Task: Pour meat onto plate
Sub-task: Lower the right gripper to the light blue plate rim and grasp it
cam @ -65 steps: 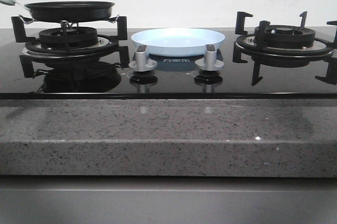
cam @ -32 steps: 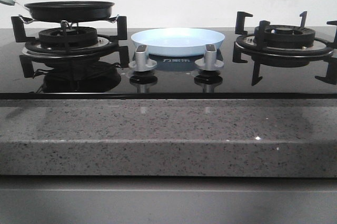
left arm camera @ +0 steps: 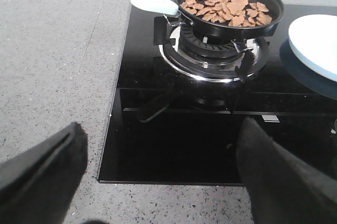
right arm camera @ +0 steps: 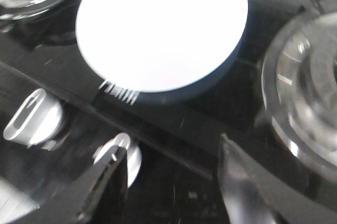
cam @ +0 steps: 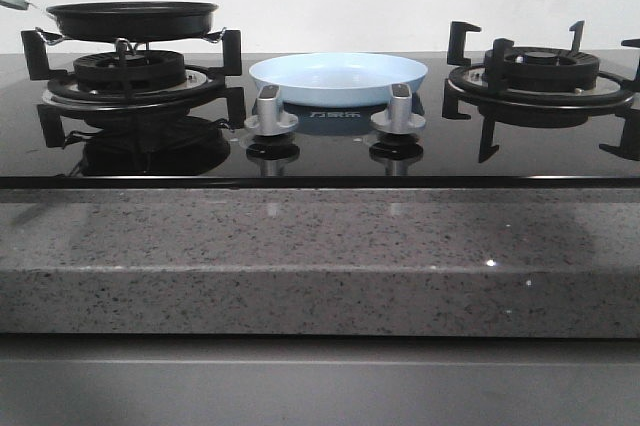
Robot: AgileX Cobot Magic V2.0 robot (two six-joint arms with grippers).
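Black pan (left arm camera: 229, 6): sits on the left burner (left arm camera: 213, 56), pale handle (left arm camera: 154, 4) sticking out toward the counter edge, nothing gripping it yet.
Meat (left arm camera: 226, 7): thin orange-brown slices spread loose across the pan floor, all of it in there.
Plate (cam: 338, 78): pale blue, bare, between the two burners just behind the knobs (cam: 270, 111), near the pan but not touching.
Left gripper (left arm camera: 158, 176): fingers wide apart, holding nothing, hovering over the near counter, well short of the handle.
Right gripper (right arm camera: 174, 182): also spread open and bare, above the knobs and plate; view pretty blurry.
Risk, grab: smooth rounded handle, so an off-centre pinch probably lets the pan twist.
Risk, pour: shallow plate plus light slices, so a quick tilt likely sends pieces over the rim onto the glass.
Risk, lift: pan might catch the burner prongs.
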